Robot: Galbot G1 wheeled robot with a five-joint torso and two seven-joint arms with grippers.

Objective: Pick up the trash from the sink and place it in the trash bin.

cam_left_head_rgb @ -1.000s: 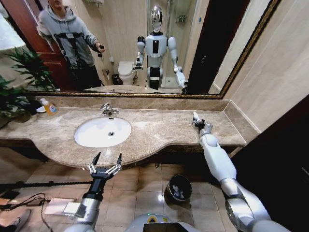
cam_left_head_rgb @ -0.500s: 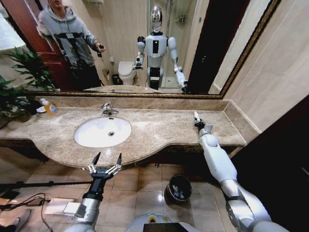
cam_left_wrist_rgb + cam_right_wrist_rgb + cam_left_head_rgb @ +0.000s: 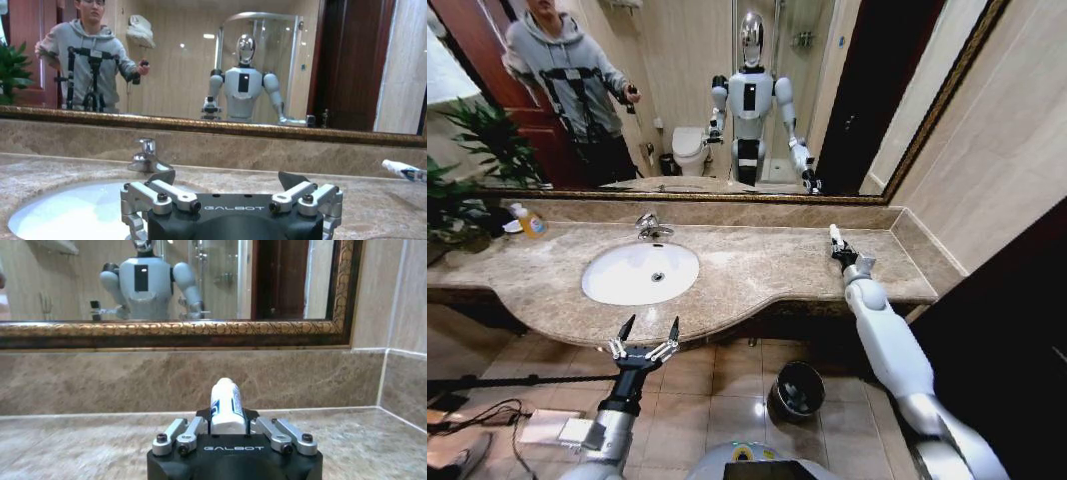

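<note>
My right gripper (image 3: 839, 250) is over the right part of the marble countertop (image 3: 747, 270), shut on a piece of trash, a white tube (image 3: 834, 236) that sticks up out of it. In the right wrist view the tube (image 3: 225, 402) stands between the fingers of the right gripper (image 3: 225, 422). The white oval sink (image 3: 617, 275) with its chrome tap (image 3: 649, 228) lies to the left. On the floor below the counter stands the dark round trash bin (image 3: 797, 388). My left gripper (image 3: 647, 335) hangs open in front of the counter edge, below the sink (image 3: 60, 212).
An orange soap bottle (image 3: 528, 222) with a white cap stands at the back left of the counter beside a plant (image 3: 467, 170). A large mirror (image 3: 697, 100) lines the wall behind. A side wall (image 3: 987, 170) closes the right end. Cables (image 3: 487, 415) lie on the floor at the left.
My right gripper has closed on the tube and my right arm has risen slightly. The left arm has not moved.
</note>
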